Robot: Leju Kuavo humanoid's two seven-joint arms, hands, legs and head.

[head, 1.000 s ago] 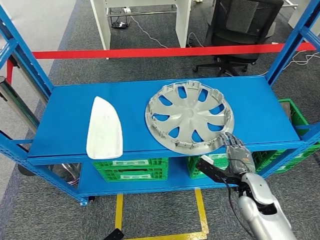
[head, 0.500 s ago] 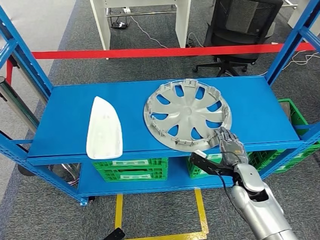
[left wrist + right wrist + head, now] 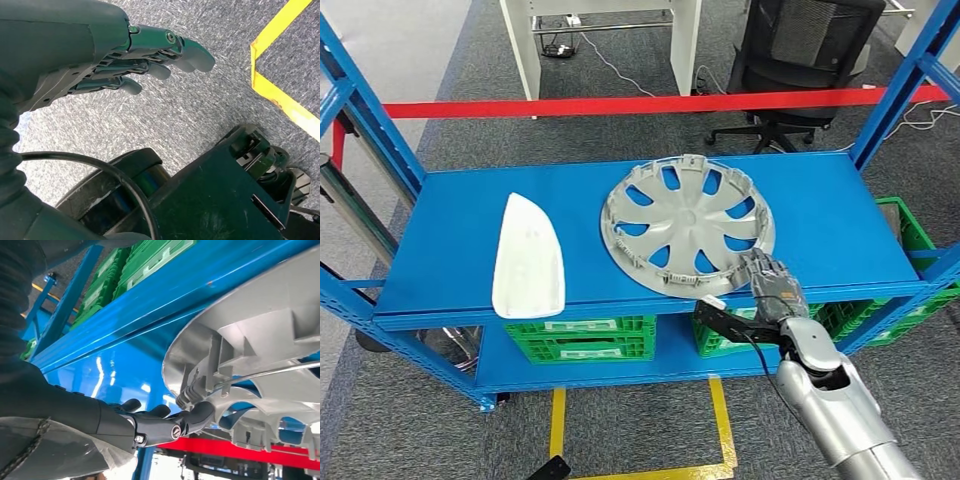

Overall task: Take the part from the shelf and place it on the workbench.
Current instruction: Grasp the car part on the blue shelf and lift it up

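Hubcap lay on my blue shelf; my right hand touched its near rim, my left hand hung loosely spread, holding nothing.

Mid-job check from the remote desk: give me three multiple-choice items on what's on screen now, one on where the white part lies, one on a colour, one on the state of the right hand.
1. Where does the white cover lie on the top shelf?
A. To the left of the hubcap, apart from it
B. On top of the hubcap
C. In a green crate

2. What colour is the tape stretched behind the shelf?
A. Yellow
B. Red
C. White

3. What is the right hand doing?
A. Hanging by the floor
B. Resting on the white cover
C. Its fingers touch the hubcap's near rim

Key:
1 A: bare blue shelf shows between the cover and the hubcap.
2 B: the red tape runs across the head view.
3 C: the right wrist view shows fingertips against the rim's ribbed edge; whether it grips cannot be told.
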